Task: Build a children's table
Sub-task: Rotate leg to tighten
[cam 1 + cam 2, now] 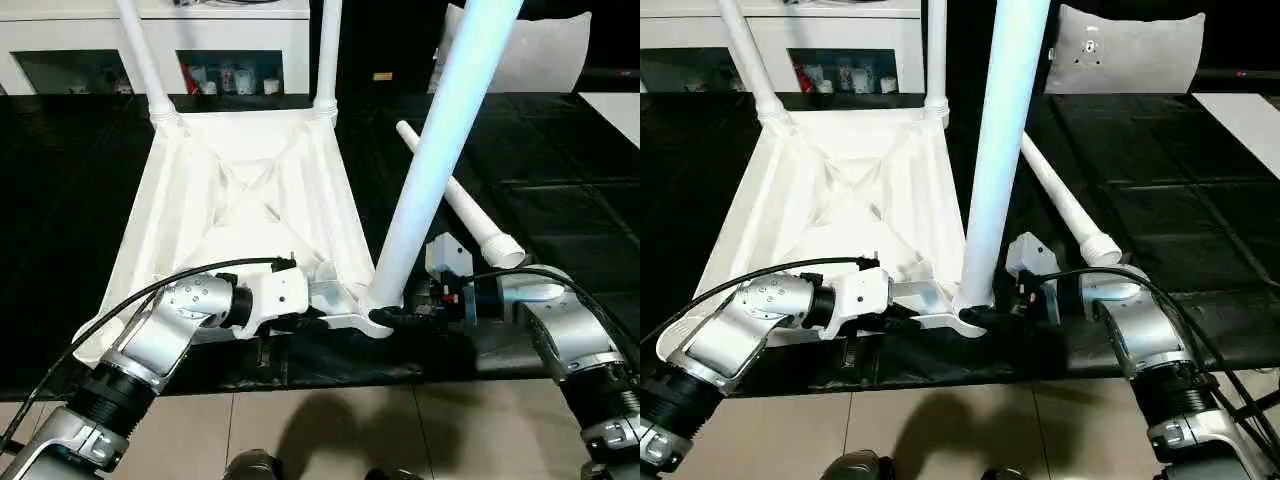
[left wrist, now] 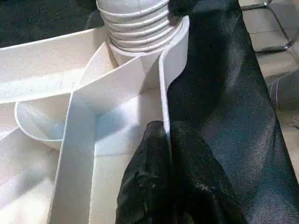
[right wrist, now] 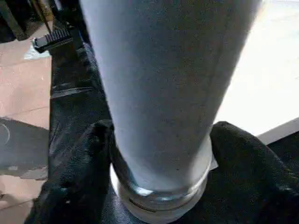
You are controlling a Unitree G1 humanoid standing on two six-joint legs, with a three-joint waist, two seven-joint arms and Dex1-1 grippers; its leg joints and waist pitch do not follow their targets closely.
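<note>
The children's table top lies upside down on a black-covered surface, ribbed underside up. Two white legs stand in its far corner sockets. A third leg rises at a slight tilt from the near right corner socket. My left gripper is shut on the top's near rim just beside that socket. My right gripper reaches in from the right, one black finger on each side of the third leg's base, pressed against it. A fourth leg lies loose on the black cover to the right.
A white cabinet with shelves stands behind the table top, and a grey pillow lies at the back right. The black cover's front edge drops to a tiled floor just below my forearms. A white panel shows at the far right.
</note>
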